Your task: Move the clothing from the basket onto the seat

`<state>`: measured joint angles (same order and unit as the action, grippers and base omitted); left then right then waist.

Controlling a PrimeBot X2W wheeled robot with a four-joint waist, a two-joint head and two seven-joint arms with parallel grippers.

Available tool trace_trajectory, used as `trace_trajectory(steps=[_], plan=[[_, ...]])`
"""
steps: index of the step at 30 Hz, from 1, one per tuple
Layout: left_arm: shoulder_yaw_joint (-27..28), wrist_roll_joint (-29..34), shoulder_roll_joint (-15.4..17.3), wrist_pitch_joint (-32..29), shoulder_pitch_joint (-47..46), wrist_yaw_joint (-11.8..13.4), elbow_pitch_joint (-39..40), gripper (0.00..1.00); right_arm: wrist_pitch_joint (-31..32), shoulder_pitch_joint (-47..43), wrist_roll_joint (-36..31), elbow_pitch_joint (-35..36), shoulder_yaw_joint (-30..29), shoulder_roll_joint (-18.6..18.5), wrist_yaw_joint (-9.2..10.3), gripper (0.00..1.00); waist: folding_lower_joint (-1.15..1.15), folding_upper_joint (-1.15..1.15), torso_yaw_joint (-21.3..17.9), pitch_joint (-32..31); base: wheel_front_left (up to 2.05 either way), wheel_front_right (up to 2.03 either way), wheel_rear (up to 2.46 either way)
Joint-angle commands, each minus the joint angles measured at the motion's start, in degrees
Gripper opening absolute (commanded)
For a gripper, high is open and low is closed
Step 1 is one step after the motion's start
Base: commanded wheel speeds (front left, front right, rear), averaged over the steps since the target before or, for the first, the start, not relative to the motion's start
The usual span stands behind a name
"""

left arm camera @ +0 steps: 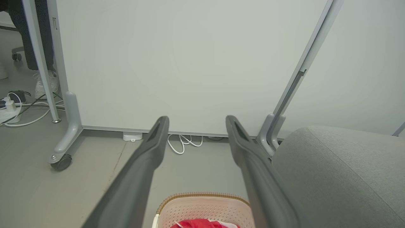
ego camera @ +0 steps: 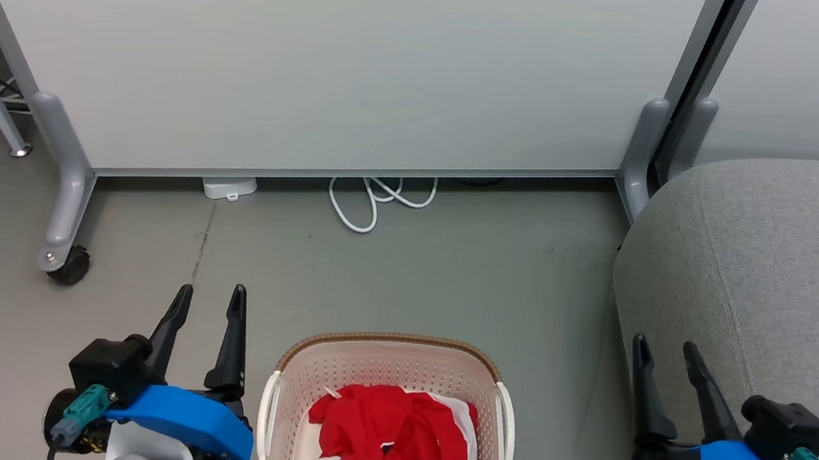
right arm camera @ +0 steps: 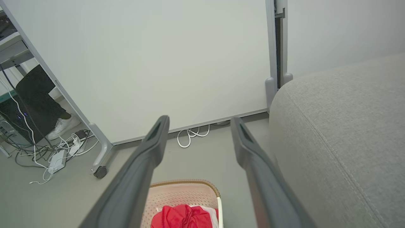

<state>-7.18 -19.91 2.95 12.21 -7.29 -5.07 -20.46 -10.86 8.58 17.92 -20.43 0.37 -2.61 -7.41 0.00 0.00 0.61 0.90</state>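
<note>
Clothing [ego camera: 391, 446] in basket [ego camera: 396, 338], both cut off below

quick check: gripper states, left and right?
Left gripper: open, holding nothing.
Right gripper: open, holding nothing.

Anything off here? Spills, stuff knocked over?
Nothing stands out. The basket sits upright on the floor, with the clothing heaped inside and none spilled. The only untidy bits are a white cable looped on the floor under the partition and the tangled cables and power strips at the left.
</note>
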Motion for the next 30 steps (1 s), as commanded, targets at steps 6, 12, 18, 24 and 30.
trace_trajectory(steps=[6,12,18,24,30], plan=[[-0.25,2.43,-0.04,1.13,-1.35,-0.40,-0.30,1.00,-1.14,1.21,-3.36,-0.49,0.33,-0.40,-0.12,1.00,0.00,0.00,-0.02,0.07,0.00,0.00,0.00],[-0.42,3.80,-0.06,1.64,-1.44,-0.43,-0.85,1.00,-1.74,1.29,-5.31,-0.84,0.40,-0.40,-0.12,1.00,0.00,0.00,-0.01,-0.07,0.00,0.00,0.00],[-1.00,5.00,-0.07,2.23,-1.43,-0.40,-1.20,1.00,-2.48,1.59,-7.26,-1.31,0.61,-0.41,-0.12,1.00,0.00,0.00,0.02,-0.22,0.00,0.00,0.00],[-1.41,6.67,-0.06,2.82,-1.42,-0.20,-1.63,1.00,-3.00,1.64,-9.20,-1.75,0.90,-0.42,-0.13,1.00,0.00,0.00,0.01,-0.25,0.00,0.00,0.00],[-1.19,7.07,-0.06,3.07,-1.39,-0.25,-1.75,1.00,-3.52,1.76,-9.07,-2.22,1.22,-0.42,-0.09,1.00,0.00,0.00,-0.16,-0.09,0.00,0.00,0.00]])
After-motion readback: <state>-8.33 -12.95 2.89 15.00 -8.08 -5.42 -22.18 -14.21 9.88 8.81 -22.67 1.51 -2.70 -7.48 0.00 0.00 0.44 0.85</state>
